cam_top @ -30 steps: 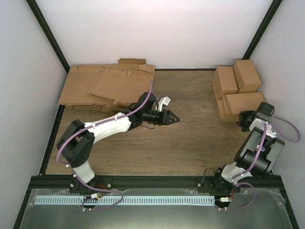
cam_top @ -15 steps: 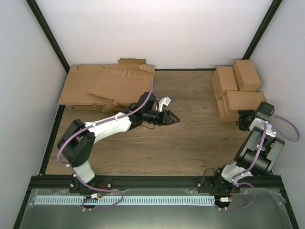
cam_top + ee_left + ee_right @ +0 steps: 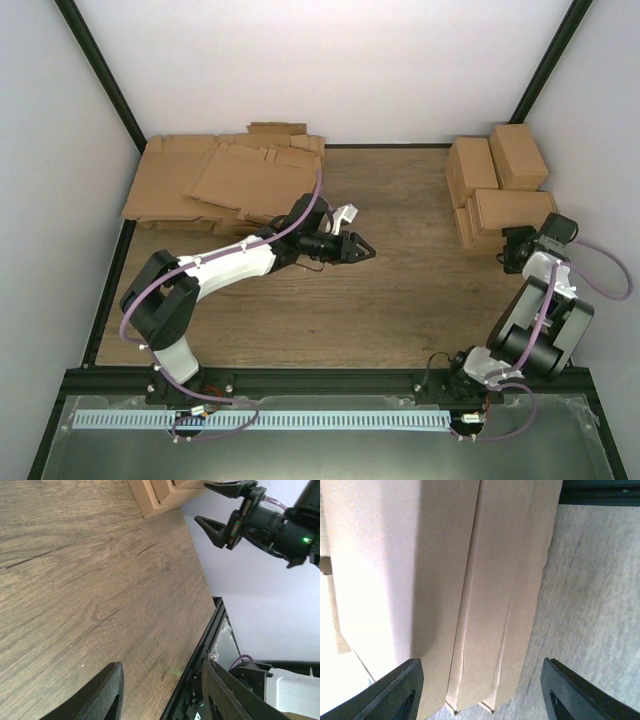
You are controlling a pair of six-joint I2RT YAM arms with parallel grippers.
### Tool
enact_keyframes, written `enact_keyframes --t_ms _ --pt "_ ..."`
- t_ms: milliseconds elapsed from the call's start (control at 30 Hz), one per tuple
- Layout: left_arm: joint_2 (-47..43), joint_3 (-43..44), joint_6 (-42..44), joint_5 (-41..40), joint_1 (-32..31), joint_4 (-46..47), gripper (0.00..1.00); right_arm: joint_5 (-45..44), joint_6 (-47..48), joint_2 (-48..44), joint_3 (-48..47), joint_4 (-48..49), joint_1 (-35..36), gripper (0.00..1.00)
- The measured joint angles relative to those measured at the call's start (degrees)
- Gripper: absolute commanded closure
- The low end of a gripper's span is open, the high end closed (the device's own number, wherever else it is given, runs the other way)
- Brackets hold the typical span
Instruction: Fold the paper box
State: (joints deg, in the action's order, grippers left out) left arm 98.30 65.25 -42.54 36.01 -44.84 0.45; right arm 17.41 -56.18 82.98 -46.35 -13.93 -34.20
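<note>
**Wood table, brown boxes at both ends**

Wood covers the table [image 3: 400, 300], and white walls stand round it with black posts in the corners. Far back on the left lies a heap of flat cardboard sheets [image 3: 215, 180] with notched edges. Far back on the right sits a small group of folded boxes [image 3: 495, 165], packed close together.

The paper box [image 3: 510, 212] is the front one of that group, by the right wall. The right gripper [image 3: 508, 250] points at it from just beside it. Its two fingers are spread wide and hold nothing. The right wrist camera shows the box's long creased side filling the view between the two fingers.

The left gripper [image 3: 368, 250] hangs over the middle of the table, well apart from the boxes. Its fingers are partly spread, with bare wood and the table's black edge rail showing between them.
</note>
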Motion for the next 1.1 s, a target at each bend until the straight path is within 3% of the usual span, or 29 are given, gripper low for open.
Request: enact_keyframes --t_ms 200,333,400,433,467,500,600,733,900,1100 --pt "-0.33 0.0 1.22 -1.95 0.31 -2.67 0.54 -1.73 1.66 -8.22 4.87 -0.11 0.11 0.29" --pt "-2.08 0.0 2.69 -4.22 0.46 -4.83 0.53 -3.8 3.89 -13.73 8.07 -0.74 2.64 0.11" --pt "-3.74 0.0 3.67 -6.1 0.57 -6.19 0.37 -4.72 5.92 -17.59 9.73 -0.33 6.56 0.08" --pt "-4.68 -0.02 4.07 -7.19 0.66 -6.64 0.25 -5.03 7.04 -19.41 10.67 0.39 8.68 0.08" --pt "-5.84 -0.22 5.03 -8.26 0.79 -6.97 0.05 -5.35 8.72 -21.51 11.85 1.66 11.26 0.08" --pt "-7.5 -0.87 5.88 -9.86 0.96 -6.97 0.01 -5.84 10.43 -23.47 13.14 2.99 13.6 0.03" --pt "-15.69 -4.79 8.92 -16.31 1.57 -7.41 0.0 -8.2 17.77 -31.58 19.63 9.84 22.88 0.0" --pt "-25.42 -9.9 14.99 -25.7 1.84 -7.02 0.0 -8.04 29.33 -40.02 27.74 18.88 30.27 0.0" --pt "-36.52 -22.34 25.09 -39.45 1.84 -3.06 0.0 -1.6 43.65 -44.0 33.31 27.21 32.39 0.0" --pt "-43.8 -35.15 34.45 -56.5 3.19 3.8 0.0 2.14 49.81 -42.58 36.96 36.35 32.52 0.0"
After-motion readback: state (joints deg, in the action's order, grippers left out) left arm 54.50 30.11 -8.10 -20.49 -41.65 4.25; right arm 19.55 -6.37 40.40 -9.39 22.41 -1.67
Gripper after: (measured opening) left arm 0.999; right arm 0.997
